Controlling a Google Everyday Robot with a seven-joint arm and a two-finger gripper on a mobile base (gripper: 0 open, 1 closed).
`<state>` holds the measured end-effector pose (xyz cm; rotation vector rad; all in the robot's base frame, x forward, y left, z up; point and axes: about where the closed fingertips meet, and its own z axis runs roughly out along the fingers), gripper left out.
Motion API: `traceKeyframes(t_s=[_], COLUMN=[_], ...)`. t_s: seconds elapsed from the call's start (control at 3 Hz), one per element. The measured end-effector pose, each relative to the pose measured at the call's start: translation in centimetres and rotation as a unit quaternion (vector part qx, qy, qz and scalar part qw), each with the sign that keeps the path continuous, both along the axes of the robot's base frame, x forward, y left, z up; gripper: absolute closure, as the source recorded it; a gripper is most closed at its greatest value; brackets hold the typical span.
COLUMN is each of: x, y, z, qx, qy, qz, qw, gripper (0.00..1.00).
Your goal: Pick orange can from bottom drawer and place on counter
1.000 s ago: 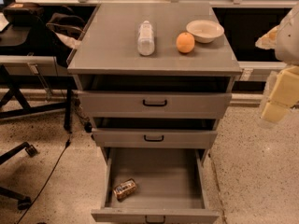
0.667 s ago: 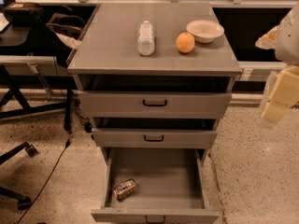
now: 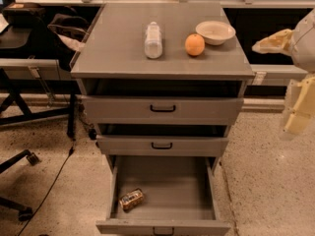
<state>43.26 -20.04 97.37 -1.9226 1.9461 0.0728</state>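
The orange can (image 3: 131,199) lies on its side at the front left of the open bottom drawer (image 3: 167,191). The counter (image 3: 118,48) is the grey top of the cabinet. My gripper (image 3: 275,85) hangs at the right edge of the view, beside the cabinet well above counter height, far from the can. Its two pale yellow fingers (image 3: 298,109) stand apart and hold nothing.
On the counter stand a clear plastic bottle (image 3: 153,40), a round orange fruit (image 3: 195,44) and a white bowl (image 3: 215,32). The two upper drawers (image 3: 162,109) are slightly pulled out. A desk, chair legs and cables are at the left.
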Motion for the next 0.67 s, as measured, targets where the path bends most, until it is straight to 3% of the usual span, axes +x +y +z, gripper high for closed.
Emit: traceKeyframes(t_s=[0.33, 0.67], x=[-1.1, -1.5], y=[2.3, 3.7], z=[-0.6, -1.4], qx=[0.048, 0.055], qy=[0.029, 0.021], qz=[0.127, 0.239], qw=[0.9903, 0.9692], gripper=[0.00, 0.00])
